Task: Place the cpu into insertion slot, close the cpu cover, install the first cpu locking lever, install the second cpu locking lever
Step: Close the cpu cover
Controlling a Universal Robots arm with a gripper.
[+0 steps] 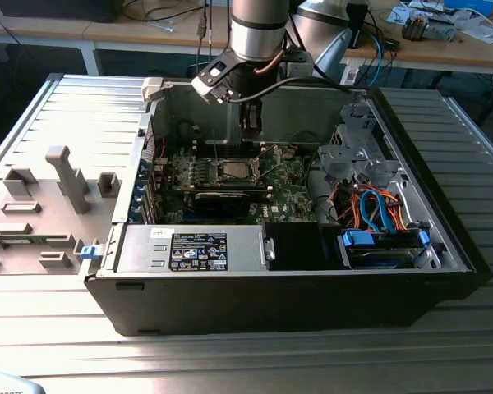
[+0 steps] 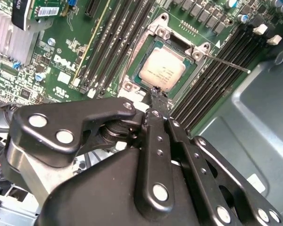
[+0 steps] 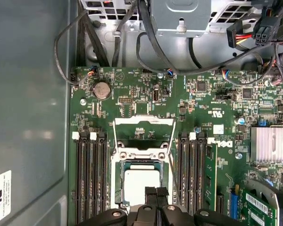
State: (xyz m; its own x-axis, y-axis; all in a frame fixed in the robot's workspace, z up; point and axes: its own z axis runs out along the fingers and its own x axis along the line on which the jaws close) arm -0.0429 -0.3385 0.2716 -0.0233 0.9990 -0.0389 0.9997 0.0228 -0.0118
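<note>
Empty and with its tips pinched together, the gripper (image 2: 156, 92) hangs just over the near edge of the cpu (image 2: 162, 69), seated flat in the insertion slot (image 3: 118, 188), with the cpu cover (image 3: 142, 121) swung open beyond it.

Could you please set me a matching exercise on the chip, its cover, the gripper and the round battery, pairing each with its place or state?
Things:
1. chip
2. cover
3. gripper
4. round battery

Places or states:
A. swung open, off the socket
B. on the green board, away from the socket
C. lying in the socket
D. shut, over the socket's edge

Pairs: 1-C, 2-A, 3-D, 4-B.
</note>
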